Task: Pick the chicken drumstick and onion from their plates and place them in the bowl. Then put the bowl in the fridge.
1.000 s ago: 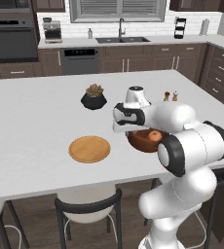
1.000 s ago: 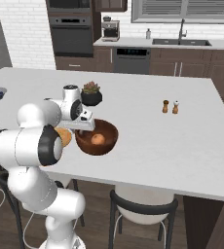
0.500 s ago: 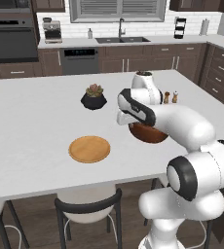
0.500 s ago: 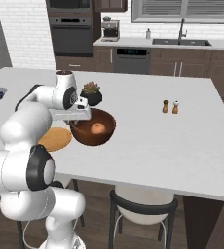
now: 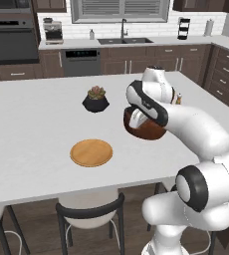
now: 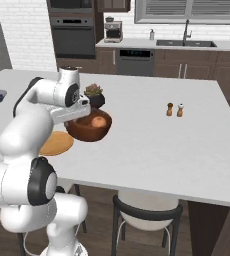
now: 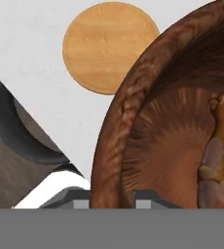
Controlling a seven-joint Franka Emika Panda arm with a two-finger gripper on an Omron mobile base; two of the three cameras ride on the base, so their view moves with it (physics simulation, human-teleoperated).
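The wide, deep, dark reddish-brown wooden bowl (image 6: 89, 126) is gripped at its near rim, with one dark fingertip on each side of the wall in the hand view. The jaws are pinching the bowl rim (image 7: 115, 146). The bowl appears to be held just above the white table (image 6: 152, 145); whether it still touches the surface cannot be told.

Contents: a lumpy orange-brown chicken drumstick (image 7: 221, 146) lies inside the bowl. An orange-tan item (image 6: 99, 121) also shows in the bowl from the right base view; it is judged to be the onion or the drumstick, and which one cannot be told.

Procedure for the step in hand, which is judged to be carrying the loaded bowl to the fridge:
- Keep the rim level. A one-sided rim grip lets the bowl's weight lever it downward, which could tip out the contents.
- Move slowly through wrist turns.
- Route the bowl clear of the black faceted pot with a succulent (image 5: 95, 100), which stands near the bowl, and of the salt and pepper shakers (image 6: 175, 109).

The flat tan wooden disc plate (image 5: 91, 152) lies bare on the table.

Compared with one second ago, the arm has swung outward and extended, carrying the bowl farther from the base and closer to the black pot. The wooden plate has not moved.
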